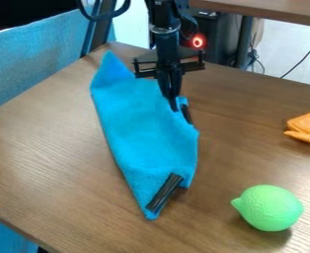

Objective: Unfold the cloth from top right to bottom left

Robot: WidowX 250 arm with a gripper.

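The black gripper (174,107) hangs down from the top edge, its fingers close together and shut on the cloth at its upper right edge. The blue cloth (143,133) lies folded in a long, narrow shape, with one pointed end at the upper left and another at the bottom. A bit of cloth stands up beside the fingertips. One dark strip (165,193) lies across the cloth's lower end, and a second dark strip (186,114) shows at its right edge, just right of the fingertips.
On the brown table (45,163), a green lemon-shaped toy (269,207) sits at the lower right. An orange toy (306,127) is at the right edge. Behind the table's far edge are a dark box and a table leg (244,42).
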